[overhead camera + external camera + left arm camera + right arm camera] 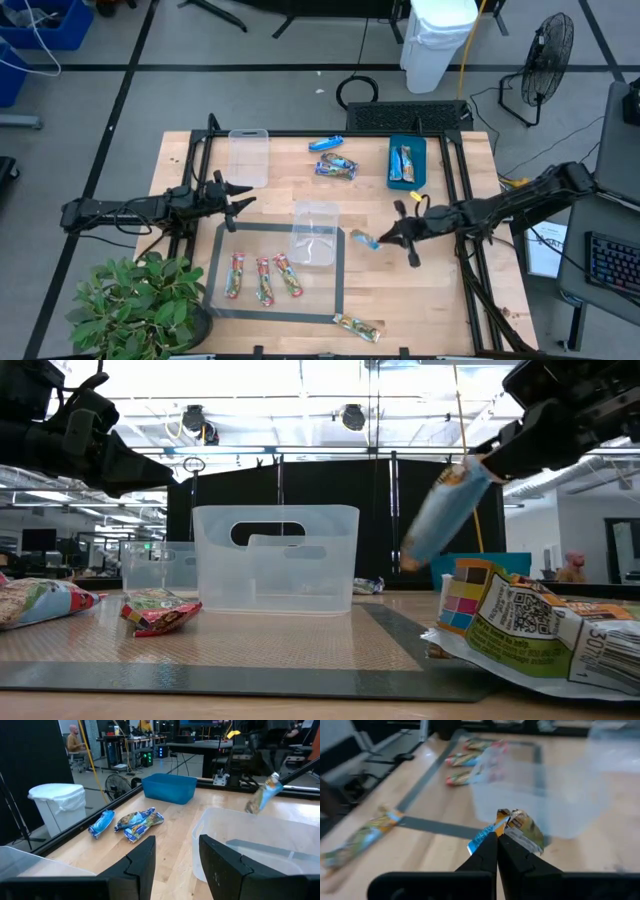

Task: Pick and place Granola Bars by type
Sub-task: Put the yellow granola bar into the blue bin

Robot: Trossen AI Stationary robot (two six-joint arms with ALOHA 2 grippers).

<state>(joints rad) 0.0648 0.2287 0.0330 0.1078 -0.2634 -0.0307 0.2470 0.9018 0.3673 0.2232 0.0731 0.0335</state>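
My right gripper (384, 238) hangs over the table's right half, just right of a clear tub (315, 233), and is shut on a tan-gold and teal granola bar (362, 238). Three red-and-green bars (263, 278) lie flat on the grey mat (222, 300) left of that tub. A blue bar (326, 143) and tan-and-teal bars (336, 167) lie at the far middle. Another bar (358, 326) lies at the mat's near right corner. My left gripper (236, 200) waits open at the table's left, level, with nothing between its fingers (145, 860). My right gripper pinches one end of the bar's wrapper (506, 824) between its two fingertips (487, 851). The fingers come from the table's right, slanting a little downward. The bar is lifted clear of the table and hangs slanting below the fingers (445, 510), its free end toward the tub.
A teal tray (392, 165) holding bars stands at the far right. A second clear tub (248, 156) stands at the far left. A potted plant (135, 305) sits at the near left corner. Black frame rails (455, 200) run along the table's sides.
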